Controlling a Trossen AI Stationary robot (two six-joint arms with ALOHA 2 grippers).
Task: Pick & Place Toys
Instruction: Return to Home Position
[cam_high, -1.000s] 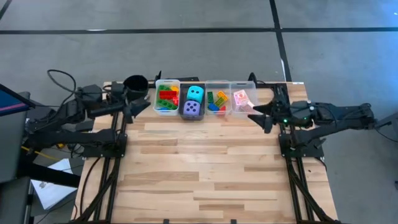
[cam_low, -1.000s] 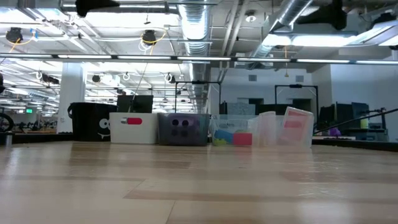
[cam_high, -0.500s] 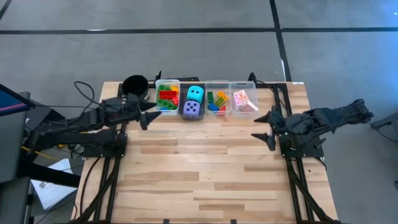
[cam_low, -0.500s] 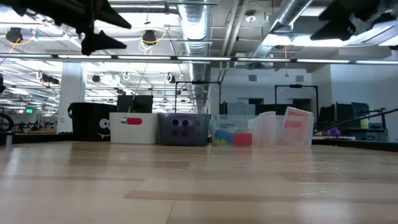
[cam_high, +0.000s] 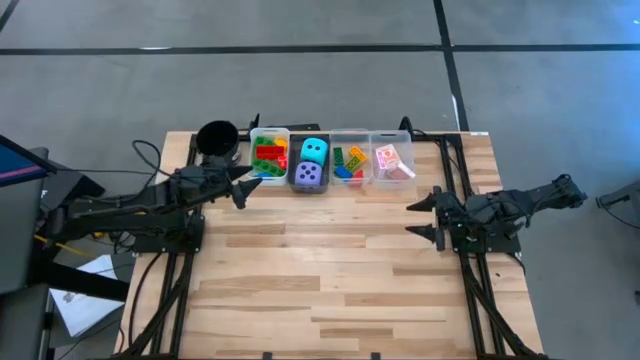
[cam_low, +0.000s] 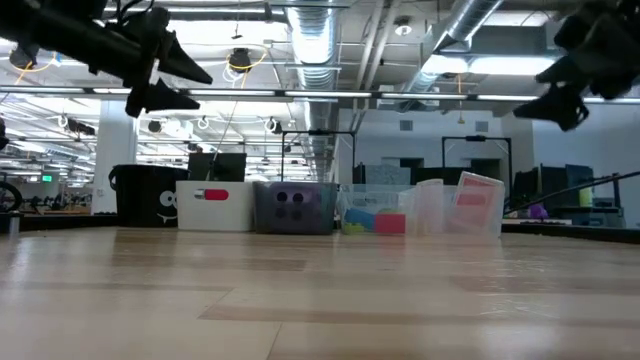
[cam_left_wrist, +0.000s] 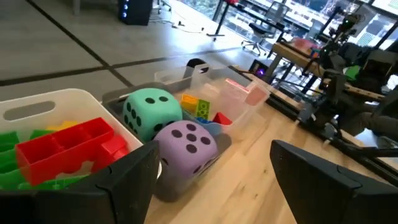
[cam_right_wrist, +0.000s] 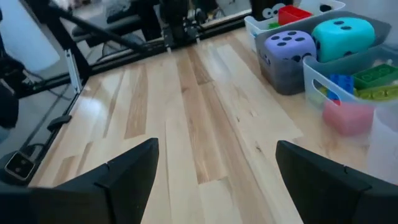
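From above, every toy lies in the row of bins along the tabletop's (cam_high: 330, 280) far edge. There are bricks (cam_high: 267, 160) in the white bin (cam_high: 269, 131), and the cyan die (cam_high: 314, 150) and purple die (cam_high: 309, 174) share the dark bin (cam_high: 310, 191). More bricks fill one clear bin (cam_high: 350, 133), and the cards (cam_high: 390, 160) lie in the clear bin (cam_high: 392, 134) nearest the far right corner. The black cup (cam_high: 218, 138) stands at the far left corner. Open wood runs from the bins to the near edge. The left gripper (cam_high: 243, 186) hangs just in front of the white bin, fingers apart and holding nothing. The right gripper (cam_high: 412, 219) sits by the right edge, apart from the card bin, fingers spread and also empty.

At table height, the left gripper (cam_low: 200, 90) and right gripper (cam_low: 555, 95) hang high in the upper corners, well above the bins.

The left wrist camera shows that gripper's (cam_left_wrist: 214, 152) spread fingers framing the purple die (cam_left_wrist: 186, 146), with the cyan die (cam_left_wrist: 149, 112) behind it.

The right wrist camera shows its gripper (cam_right_wrist: 217, 146) open over bare planks, with the dice and bins off to one side.

A second ago the right gripper was right at the card bin, and it has since drawn back toward the near edge. The left gripper has edged along toward the dark bin. Only the tips of both grippers showed at table height then. The toys have not moved.
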